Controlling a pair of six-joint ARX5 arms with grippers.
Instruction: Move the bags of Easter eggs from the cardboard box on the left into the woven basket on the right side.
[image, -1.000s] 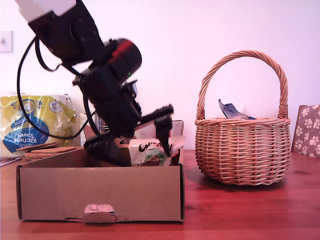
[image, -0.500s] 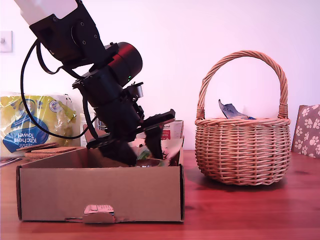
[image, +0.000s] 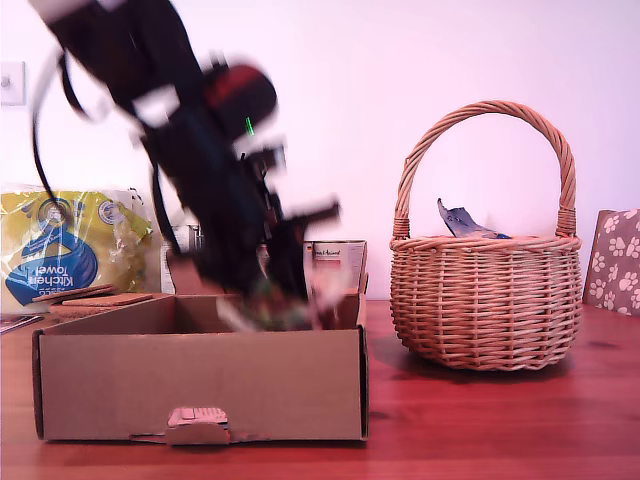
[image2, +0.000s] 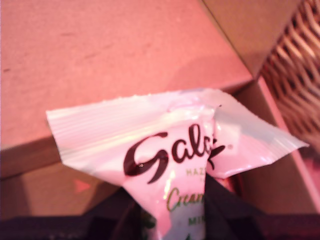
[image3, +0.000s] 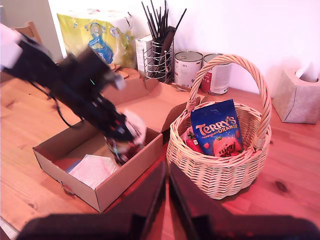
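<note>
White bag (image2: 175, 165) with black and green print, clamped in my first gripper (image2: 172, 210), just above the floor of the box (image: 200, 385), near its end wall next to the basket (image: 485, 300). Blue bag (image3: 216, 127) with orange lettering already upright inside the basket, only its top corner (image: 458, 220) peeking over the rim in the exterior view. Arm blurred in that view, bag barely readable there; print sharp only in the first wrist view. Pale folded sheet (image3: 92, 170) on the box floor, visible from the second wrist view alone. Tins (image3: 188, 69), utensil rack (image3: 159, 55), towel pack (image: 65, 250) and tissue box (image3: 299, 97) behind. My second gripper (image3: 167, 200) pressed closed on nothing, high above the table (image: 480, 420).
</note>
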